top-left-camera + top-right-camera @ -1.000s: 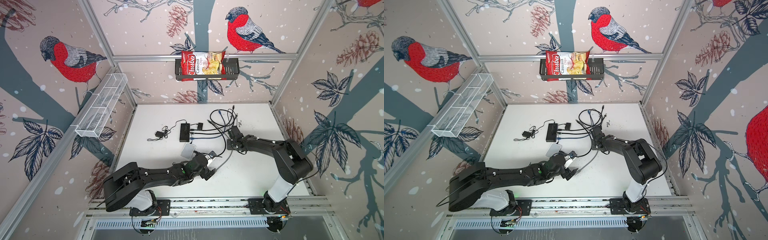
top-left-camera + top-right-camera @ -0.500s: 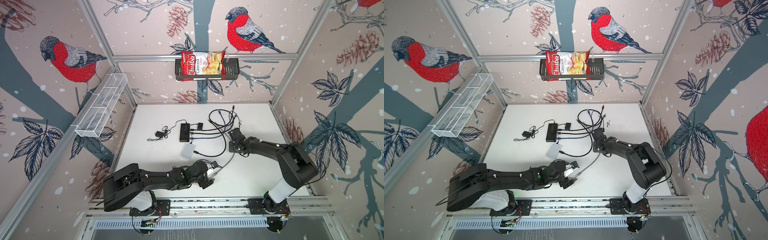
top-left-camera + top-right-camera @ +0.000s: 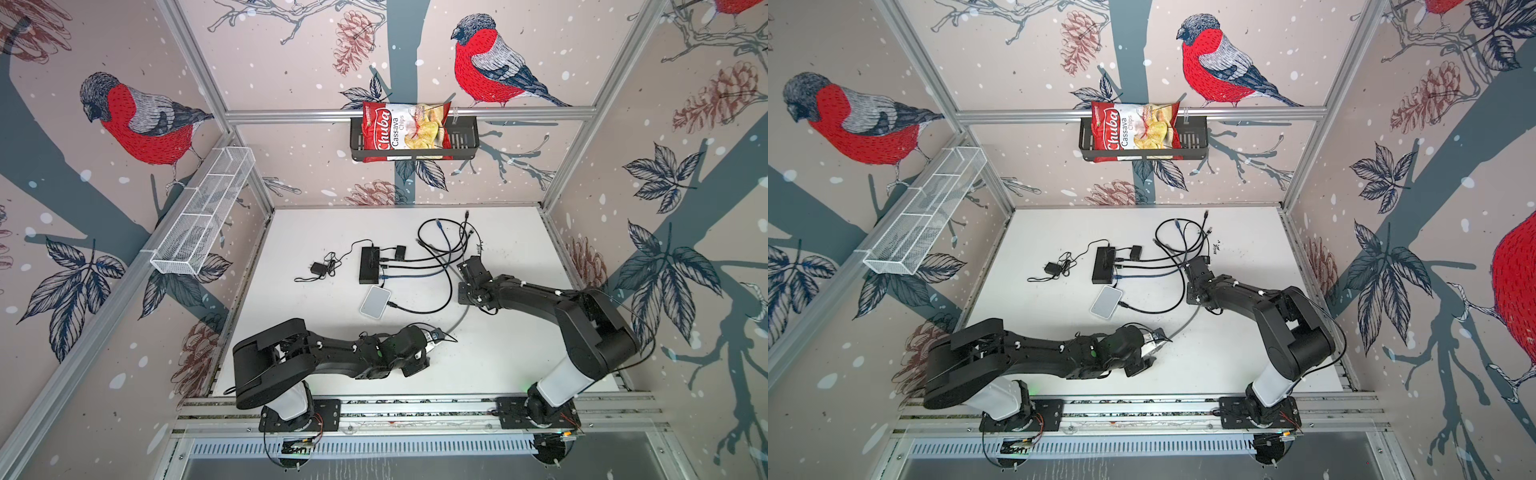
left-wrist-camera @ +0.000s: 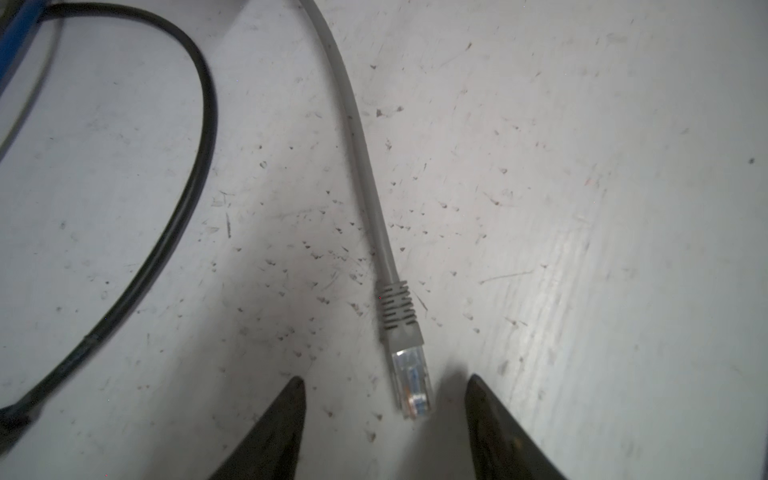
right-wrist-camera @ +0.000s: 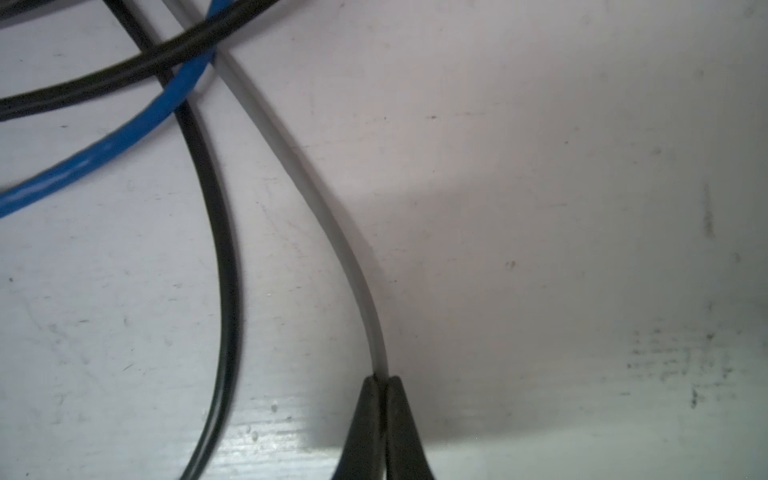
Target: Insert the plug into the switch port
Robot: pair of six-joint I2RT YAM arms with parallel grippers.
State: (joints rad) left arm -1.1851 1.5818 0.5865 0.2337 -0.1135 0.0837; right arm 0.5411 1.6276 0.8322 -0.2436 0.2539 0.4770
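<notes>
The plug point(image 4: 409, 382) is seen lying flat on the table point(image 4: 582, 208), toward the near middle of it in both top views. It is well apart from the switch point(image 3: 370, 266), which is set further back beyond the white box point(image 3: 375, 302). In the left wrist view the plug's long axis is lined up with the gap between the fingers. Its clear tip is pointed toward the left gripper point(image 4: 384, 379) and its ribbed grey boot away from it, and the cable point(image 4: 361, 158) is carried on from the boot in a gentle curve. In a top view the same axis is seen to run obliquely, with the tip turned toward the near left, away from the switch, and the cable point(image 3: 462, 318) led off toward the far right. The left gripper is held low over the table with its jaws parted to a moderate width. The plug's tip is placed between the two fingers, nearer to one, and bare table is left on each side, so no contact is shown. The right gripper point(image 5: 384, 380) is closed on the cable further along, the grey line pinched between its pressed fingertips. A black cable point(image 5: 224, 249) and a blue cable point(image 5: 104, 145) are laid near that grip and are crossed with the grey one further off.
</notes>
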